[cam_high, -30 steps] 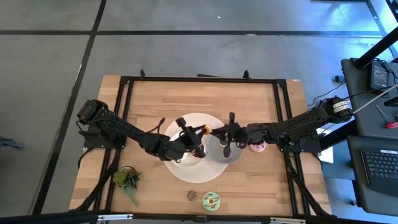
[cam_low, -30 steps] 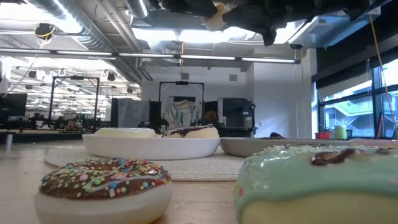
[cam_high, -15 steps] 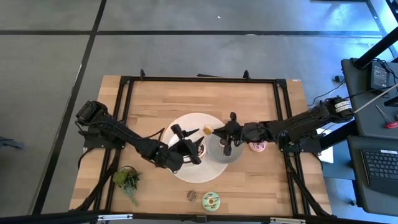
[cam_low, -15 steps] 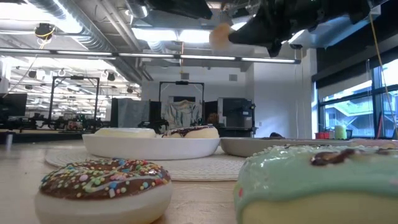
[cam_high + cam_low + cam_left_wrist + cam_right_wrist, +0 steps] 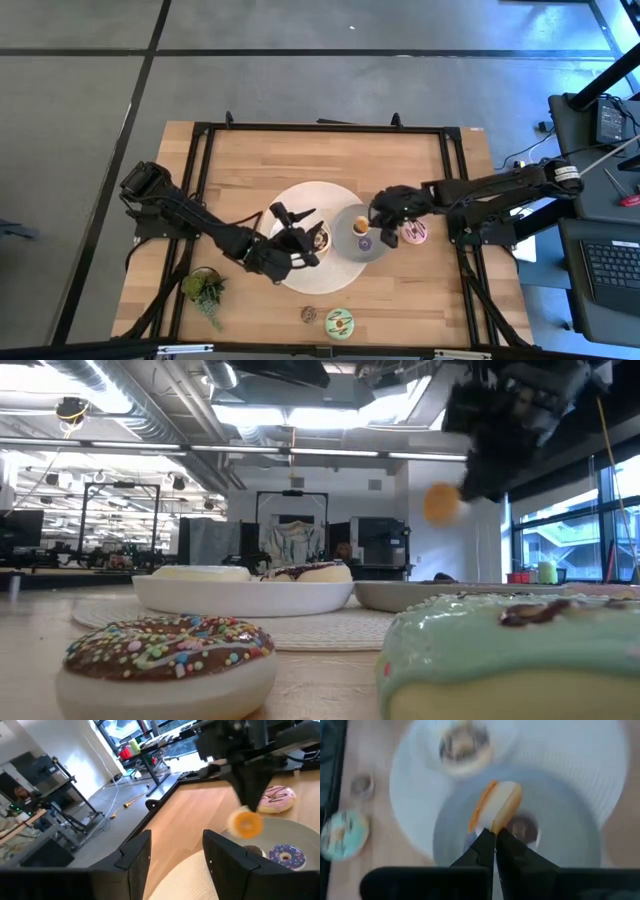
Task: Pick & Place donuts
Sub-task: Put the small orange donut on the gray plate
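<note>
Orange mini donut (image 5: pixel 496 805) pinched, right end effector (image 5: pixel 494 836) above grey dish (image 5: pixel 343 213) | left end effector (image 5: pixel 175 851) open

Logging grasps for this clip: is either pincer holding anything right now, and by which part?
The right pincer pinches the orange mini donut by its rim, edge-on, above the grey dish. The left pincer is open and holds nothing.

Pale wood-grain table (image 5: pixel 300 160), glossy iced donuts (image 5: pixel 165 645), smooth matt grey dish (image 5: pixel 345 245)
</note>
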Tool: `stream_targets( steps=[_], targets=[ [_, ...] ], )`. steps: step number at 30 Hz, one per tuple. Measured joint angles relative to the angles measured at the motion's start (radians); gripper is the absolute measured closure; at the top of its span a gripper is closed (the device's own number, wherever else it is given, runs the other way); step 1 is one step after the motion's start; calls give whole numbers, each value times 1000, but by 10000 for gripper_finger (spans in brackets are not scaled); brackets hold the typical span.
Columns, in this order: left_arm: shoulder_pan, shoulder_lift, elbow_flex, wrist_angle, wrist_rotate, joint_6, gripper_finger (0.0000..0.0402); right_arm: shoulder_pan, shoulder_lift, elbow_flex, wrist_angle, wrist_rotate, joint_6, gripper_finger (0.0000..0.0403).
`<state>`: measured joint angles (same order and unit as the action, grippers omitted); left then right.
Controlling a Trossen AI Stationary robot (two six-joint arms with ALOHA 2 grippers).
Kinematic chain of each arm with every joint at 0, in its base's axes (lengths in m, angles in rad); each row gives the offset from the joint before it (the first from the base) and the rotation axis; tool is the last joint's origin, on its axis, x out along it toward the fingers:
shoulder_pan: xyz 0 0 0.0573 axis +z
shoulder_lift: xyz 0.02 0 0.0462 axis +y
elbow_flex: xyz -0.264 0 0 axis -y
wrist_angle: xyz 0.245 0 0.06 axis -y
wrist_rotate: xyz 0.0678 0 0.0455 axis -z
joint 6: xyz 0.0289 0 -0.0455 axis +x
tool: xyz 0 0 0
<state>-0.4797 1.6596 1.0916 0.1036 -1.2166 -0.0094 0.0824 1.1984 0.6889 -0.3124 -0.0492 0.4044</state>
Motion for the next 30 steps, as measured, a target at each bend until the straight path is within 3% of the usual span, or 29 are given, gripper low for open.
stream_targets(
  steps=[7,11,14,18,30],
  targets=[
    [9,0,0,-12,6,-15,226,-44,0,-28,-82,-165,-3,391],
    [11,0,0,-35,42,-33,228,-113,-5,-103,-78,-182,-12,391],
    [9,0,0,-34,68,-33,227,-163,-25,-169,28,-207,22,391],
    [12,0,0,-34,60,-32,226,-189,-39,-240,177,-341,59,391],
    [26,0,0,-34,107,-32,228,-191,-39,-321,247,-347,146,391]
  ],
)
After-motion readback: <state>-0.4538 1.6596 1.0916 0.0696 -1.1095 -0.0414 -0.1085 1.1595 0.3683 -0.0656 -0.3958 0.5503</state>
